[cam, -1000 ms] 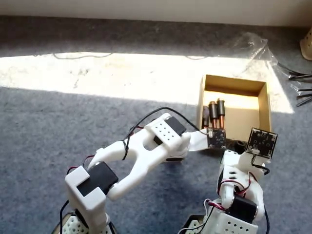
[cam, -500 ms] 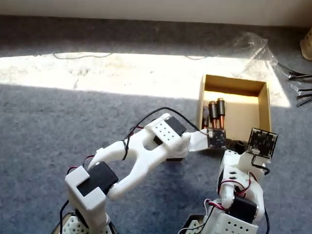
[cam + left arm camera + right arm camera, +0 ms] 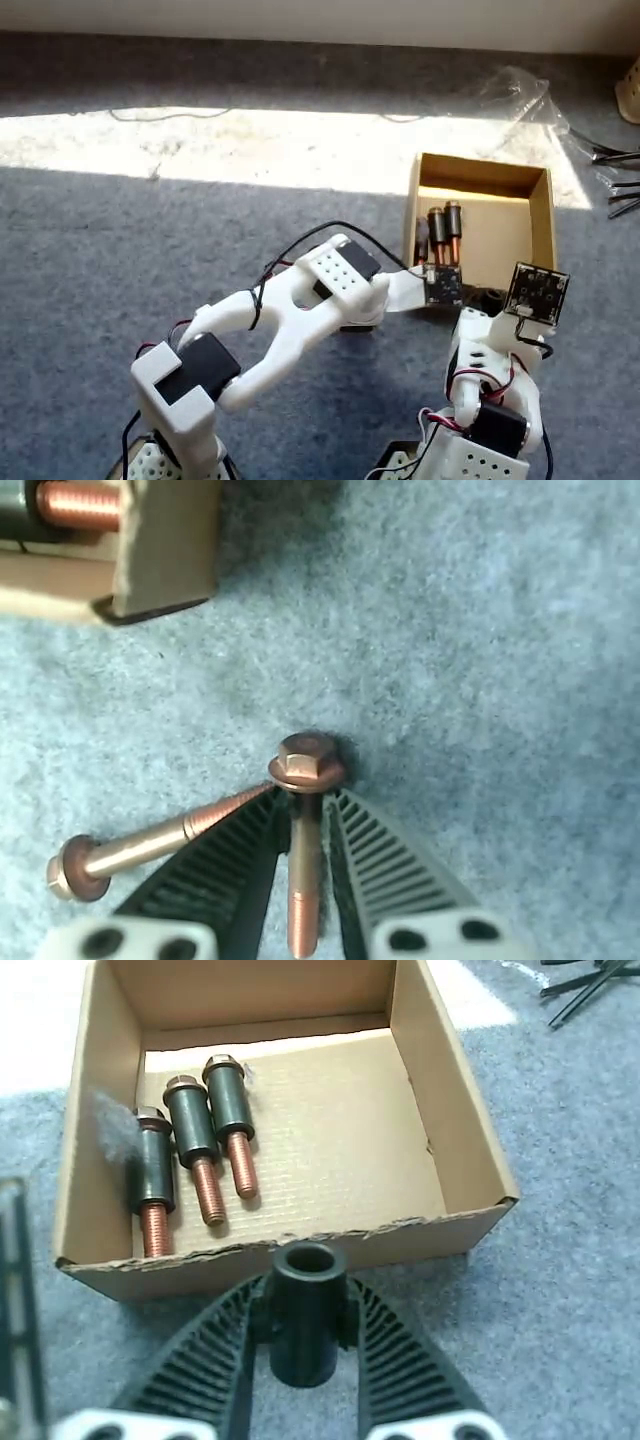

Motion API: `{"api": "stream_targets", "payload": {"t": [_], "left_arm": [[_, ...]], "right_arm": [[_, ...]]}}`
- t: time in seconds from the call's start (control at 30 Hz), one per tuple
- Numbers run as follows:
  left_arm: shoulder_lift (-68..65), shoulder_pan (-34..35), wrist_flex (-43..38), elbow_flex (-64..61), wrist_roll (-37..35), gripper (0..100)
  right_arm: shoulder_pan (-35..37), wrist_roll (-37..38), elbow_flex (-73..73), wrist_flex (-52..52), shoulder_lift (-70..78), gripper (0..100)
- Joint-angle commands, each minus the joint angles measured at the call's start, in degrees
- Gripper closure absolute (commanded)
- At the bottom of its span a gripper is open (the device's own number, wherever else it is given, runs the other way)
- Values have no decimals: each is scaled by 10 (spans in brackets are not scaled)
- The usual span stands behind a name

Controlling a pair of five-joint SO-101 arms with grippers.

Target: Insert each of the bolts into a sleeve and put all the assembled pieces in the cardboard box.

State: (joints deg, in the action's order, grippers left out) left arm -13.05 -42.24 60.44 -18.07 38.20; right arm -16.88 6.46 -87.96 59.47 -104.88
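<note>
I'm looking at grey short-pile carpet (image 3: 120, 230) under everything, with a bright strip of sunlight across the far part. The cardboard box (image 3: 549, 215) sits straight on it, open side up. A loose copper bolt (image 3: 140, 848) lies flat on the pile near a corner of the box. Past the box there's a crumpled clear plastic bag (image 3: 515, 95), some thin black strands (image 3: 612, 156) beside it, and a thin wire (image 3: 170, 117) in the sunny strip.

Open cardboard box (image 3: 547, 215) right of centre in the high view; three sleeved bolts (image 3: 440, 235) lie side by side by its left wall. The right gripper (image 3: 305, 1285) grips a black sleeve (image 3: 303, 1310), bore up. The left gripper (image 3: 305, 792) is closing on a copper bolt (image 3: 303, 850); a second bolt (image 3: 150, 845) lies loose beside it.
</note>
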Motion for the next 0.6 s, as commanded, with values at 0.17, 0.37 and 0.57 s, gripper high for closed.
{"api": "stream_targets", "payload": {"t": [0.17, 0.37, 0.57], "left_arm": [[13, -14, -1, 3, 4, 948], [14, -15, 1, 22, -19, 948], [13, -13, 73, 100, -83, 978]], "right_arm": [[-6, -1, 7, -21, -5, 994], [-6, -1, 7, -21, -5, 994], [-6, -1, 7, -21, -5, 994]]}}
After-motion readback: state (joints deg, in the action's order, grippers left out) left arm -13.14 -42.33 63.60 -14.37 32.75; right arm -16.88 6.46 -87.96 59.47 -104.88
